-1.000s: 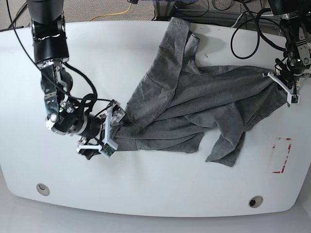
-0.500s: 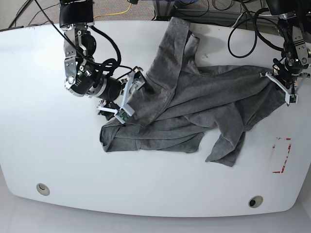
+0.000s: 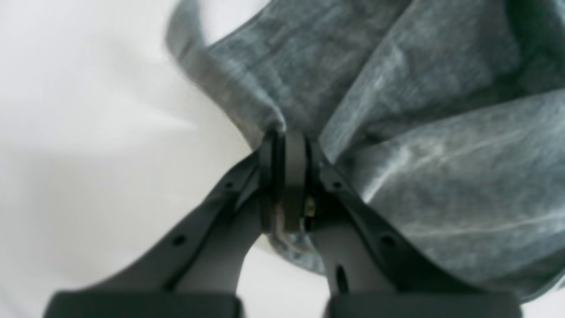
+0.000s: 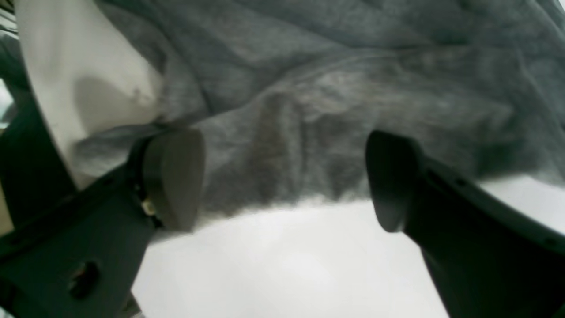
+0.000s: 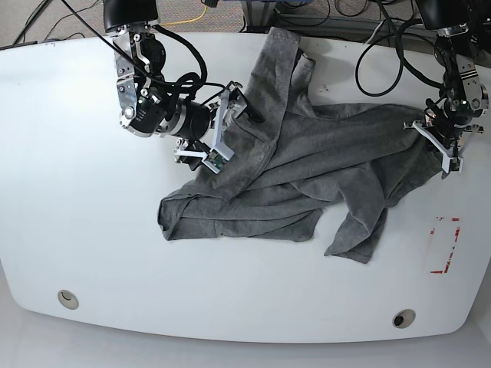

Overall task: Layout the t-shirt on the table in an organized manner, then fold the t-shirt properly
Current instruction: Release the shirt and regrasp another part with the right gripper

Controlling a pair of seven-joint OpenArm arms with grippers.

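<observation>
Left wrist view: the left gripper (image 3: pixel 289 145) has its jaws pinched tight on a fold of the t-shirt (image 3: pixel 441 132).

Right wrist view: the right gripper (image 4: pixel 282 176) stands with jaws wide apart over the t-shirt's edge, gripping nothing.

Base view: the t-shirt (image 5: pixel 307 165) lies crumpled mid-desk (image 5: pixel 77 253), well left of the red-tape mark (image 5: pixel 445 245). Judging by this, spreading is unfinished and folding has not begun.

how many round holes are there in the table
2. One hole sits near the front left corner of the table, the other hole near the front right corner. The t-shirt could hide more.
</observation>
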